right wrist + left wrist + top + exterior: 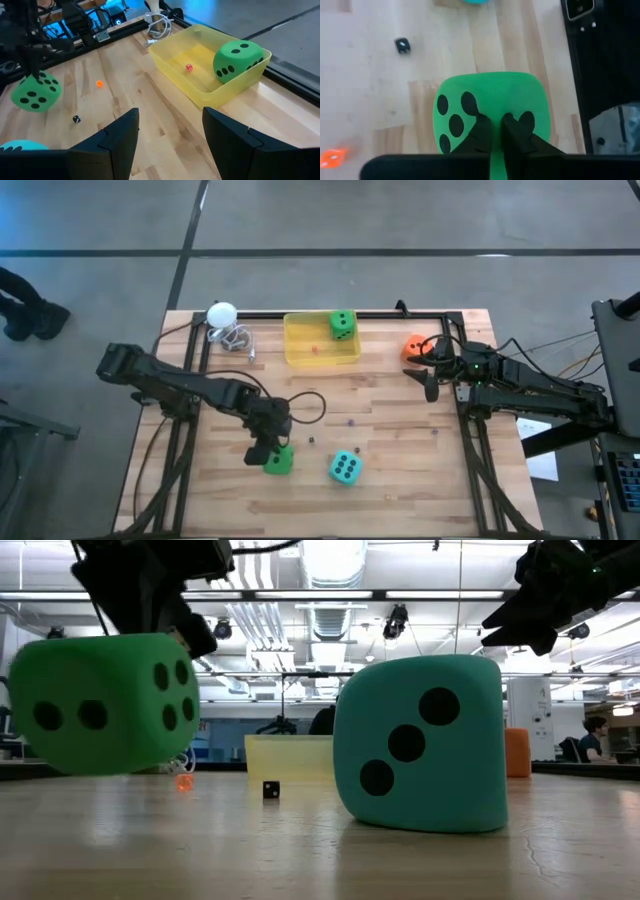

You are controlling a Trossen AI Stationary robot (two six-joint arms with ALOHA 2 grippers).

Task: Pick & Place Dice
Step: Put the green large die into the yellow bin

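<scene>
My left gripper is shut on a bright green die near the table's near edge; the die also shows in the low view. A teal die rests on its bottom face on the table, right of the green one. A second green die lies in the yellow tray at the far side. An orange die sits on the table by the right rail. My right gripper is open and empty above the table, near the orange die. My left gripper pinches the soft top face of the green die between its two fingers, which stand close together with a strip of green between them. The fingers come from above, pointing down. The die hangs below them, lifted clear of the table.
A white ball and a coil of wire lie at the far left corner. Tiny dice lie about: a black one, an orange one, a red one in the tray. Black frame rails run along the table's sides.
</scene>
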